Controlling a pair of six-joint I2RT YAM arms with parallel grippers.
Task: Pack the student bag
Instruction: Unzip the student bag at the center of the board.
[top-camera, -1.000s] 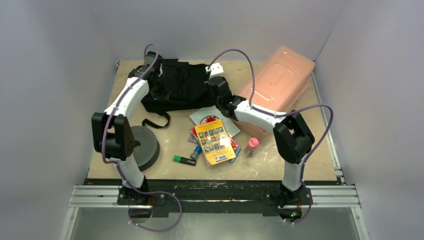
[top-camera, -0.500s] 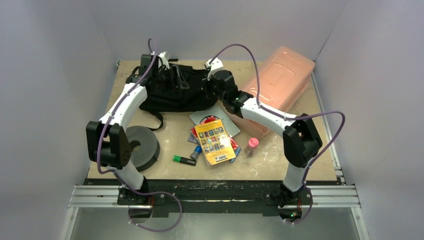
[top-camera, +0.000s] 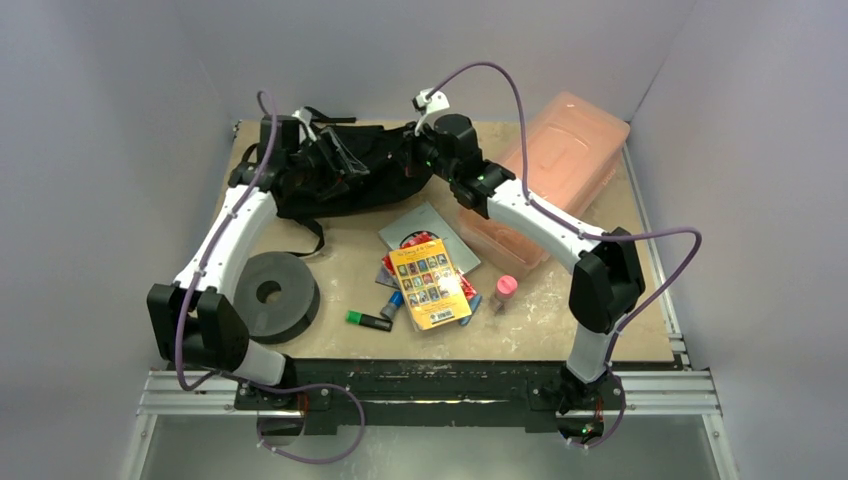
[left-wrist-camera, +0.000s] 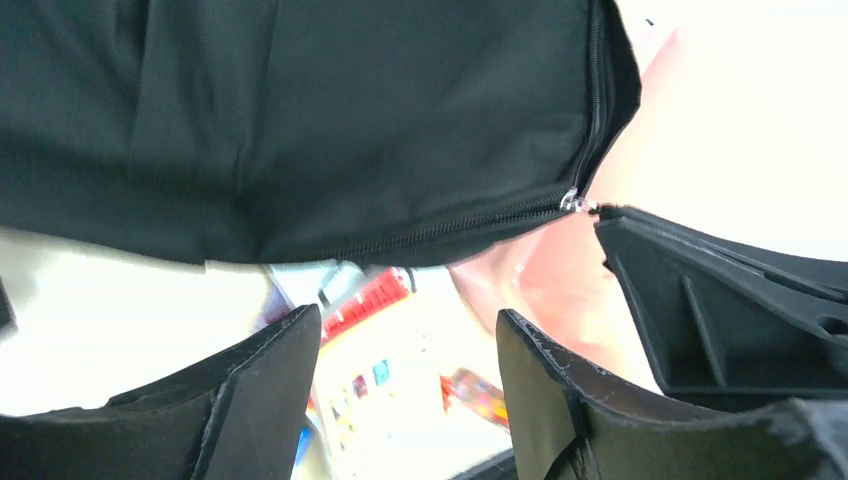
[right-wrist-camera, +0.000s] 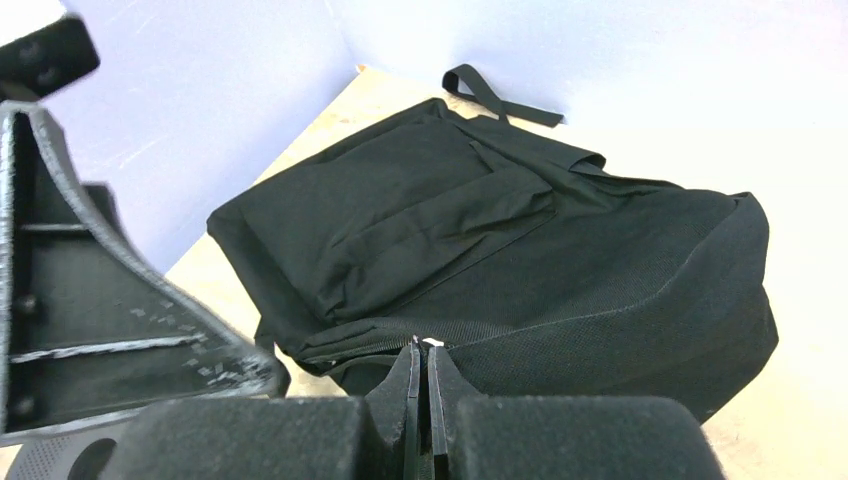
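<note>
The student bag (top-camera: 350, 190) lies slumped at the back of the worktop (top-camera: 570, 325), towards the back left corner. One strap (top-camera: 312, 238) trails out over the board towards the front. Both arms reach in over the bag from either side.

The left fingers (left-wrist-camera: 290, 350) stand well apart with nothing between them. Through the gap you can see the bright worktop and the printed covers below. They hover just under a raised edge of the bag, where a zipper runs along the black fabric.

The right fingers (right-wrist-camera: 421, 375) are pressed tight together at the bag's zipper line. A small pale zip pull (right-wrist-camera: 431, 343) shows right at their tips, and they seem to be pinching it. In the left wrist view the same pull sits at the very end of the right fingers.

Just right of the bag, a translucent pink box (top-camera: 565, 160) sits at an angle in the back right corner, and the right arm crosses its near left edge.

Nearer the front:
- A yellow book (top-camera: 432, 285) rests on a small heap of other covers, with a grey booklet (top-camera: 428, 222) behind it.
- A blue marker (top-camera: 393, 303) and a green highlighter (top-camera: 367, 321) lie just left of the heap.
- A little bottle with a pink cap (top-camera: 506, 290) stands to the right of the heap.
- A dark grey foam ring (top-camera: 272, 292) lies flat at the front left, close to the bag.
</note>
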